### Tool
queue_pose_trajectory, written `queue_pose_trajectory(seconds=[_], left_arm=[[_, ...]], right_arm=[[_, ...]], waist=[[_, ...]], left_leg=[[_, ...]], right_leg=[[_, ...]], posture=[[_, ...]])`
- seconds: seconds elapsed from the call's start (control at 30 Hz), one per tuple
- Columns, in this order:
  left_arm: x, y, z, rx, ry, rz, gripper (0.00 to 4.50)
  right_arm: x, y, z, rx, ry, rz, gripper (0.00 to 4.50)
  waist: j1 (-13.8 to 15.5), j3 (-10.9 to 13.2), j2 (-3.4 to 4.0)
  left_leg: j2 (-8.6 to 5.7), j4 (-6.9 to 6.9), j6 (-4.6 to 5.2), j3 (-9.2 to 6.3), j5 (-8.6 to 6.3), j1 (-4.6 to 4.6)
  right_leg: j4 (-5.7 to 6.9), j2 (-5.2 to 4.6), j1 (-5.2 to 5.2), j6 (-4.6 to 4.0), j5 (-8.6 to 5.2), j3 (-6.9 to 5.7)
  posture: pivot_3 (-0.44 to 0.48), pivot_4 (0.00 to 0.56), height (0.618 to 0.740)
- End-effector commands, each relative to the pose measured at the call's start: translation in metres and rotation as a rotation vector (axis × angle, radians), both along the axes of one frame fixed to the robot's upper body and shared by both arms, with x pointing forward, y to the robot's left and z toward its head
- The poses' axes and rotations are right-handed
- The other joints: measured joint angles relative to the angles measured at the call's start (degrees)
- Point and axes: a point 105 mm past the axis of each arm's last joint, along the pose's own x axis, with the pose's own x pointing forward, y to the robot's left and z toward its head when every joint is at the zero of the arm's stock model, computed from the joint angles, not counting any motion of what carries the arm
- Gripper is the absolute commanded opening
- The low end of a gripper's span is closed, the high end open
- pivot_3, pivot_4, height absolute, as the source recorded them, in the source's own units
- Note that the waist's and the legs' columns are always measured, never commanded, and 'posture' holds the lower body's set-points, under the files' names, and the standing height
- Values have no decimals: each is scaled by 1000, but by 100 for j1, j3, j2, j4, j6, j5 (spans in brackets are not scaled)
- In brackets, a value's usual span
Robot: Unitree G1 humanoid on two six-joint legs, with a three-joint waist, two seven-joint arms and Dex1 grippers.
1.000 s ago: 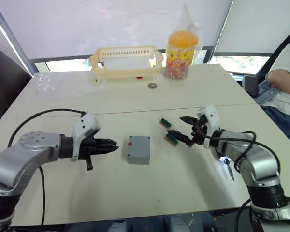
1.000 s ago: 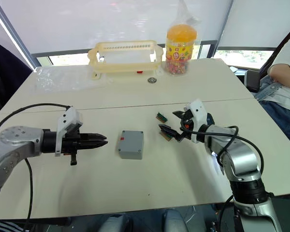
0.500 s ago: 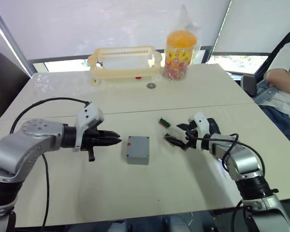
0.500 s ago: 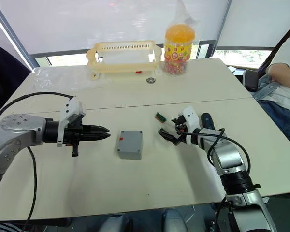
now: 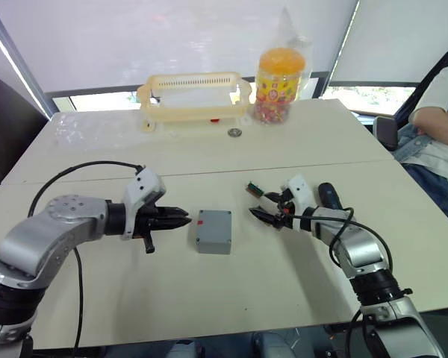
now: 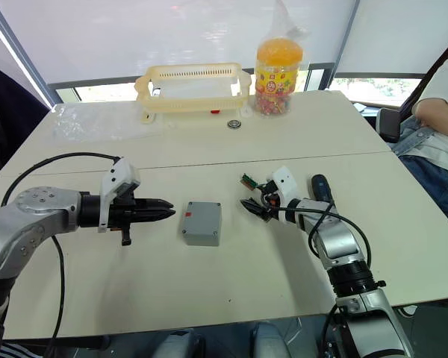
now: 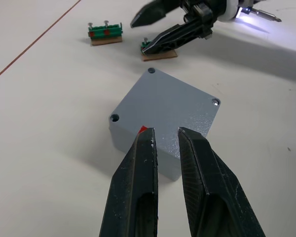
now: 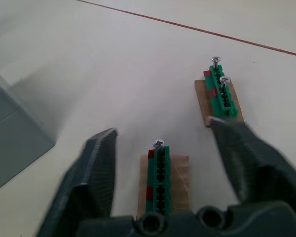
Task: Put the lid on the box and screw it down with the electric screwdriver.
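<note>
The grey box [image 5: 213,237] stands mid-table with the lid [image 7: 172,101] lying flush on top, a hole at each corner. My left gripper [image 5: 183,218] is shut and empty, its tips level with the box's left wall [image 7: 124,137], close by a red mark. My right gripper [image 8: 163,129] is open, its fingers on either side of a green screw holder [image 8: 160,182] with one screw standing in it. A second holder [image 8: 221,96] lies just beyond. The electric screwdriver [image 5: 328,195] lies on the table beside my right forearm, its tip light [image 7: 246,12] on.
A yellow plastic rack [image 5: 196,93], a jar of sweets [image 5: 278,78] and a small round disc [image 5: 235,132] stand at the table's far side. Clear plastic [image 5: 82,127] lies far left. A seated person [image 5: 440,127] is off the right edge.
My right gripper has dropped and slid left, from above the near screw holder to around it. My left gripper has edged right, closer to the box.
</note>
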Motion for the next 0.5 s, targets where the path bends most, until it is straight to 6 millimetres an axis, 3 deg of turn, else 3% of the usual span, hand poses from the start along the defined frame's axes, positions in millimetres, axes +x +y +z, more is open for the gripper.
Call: queue_pose_trajectory(seconds=[0.03, 0.1, 0.13, 0.37, 0.5], left_arm=[[0, 3, 6, -7, -42, 13, 701], [0, 3, 6, -8, -45, 17, 701], [0, 3, 6, -10, -47, 21, 701], [-1, 3, 5, -14, -51, 28, 701], [0, 3, 3, -14, -50, 29, 701]], right_arm=[[2, 6, 11, 1, -51, 19, 1259], [2, 6, 10, -2, -46, 20, 169], [2, 6, 9, -3, -44, 19, 73], [-1, 5, 14, 8, -52, 21, 73], [-4, 6, 29, 48, -79, 26, 73]], waist=[[-3, 0, 0], [-4, 0, 0], [-4, 0, 0], [-3, 0, 0], [-2, 0, 0]], left_leg=[[0, 0, 0, -1, 0, 0], [1, 0, 0, -1, 0, 0], [0, 0, 0, -1, 0, 0], [0, 0, 0, -3, 0, 1], [0, -1, 0, -3, 0, 1]], right_leg=[[0, 0, 0, 0, 0, 0], [0, 0, 0, 0, 0, 0], [0, 1, 0, 0, 0, 0], [0, 0, 1, 0, 0, 0], [0, 0, 0, 0, 0, 0]], posture=[[0, 150, 740], [0, 150, 740], [0, 150, 740], [0, 150, 740], [0, 150, 740]])
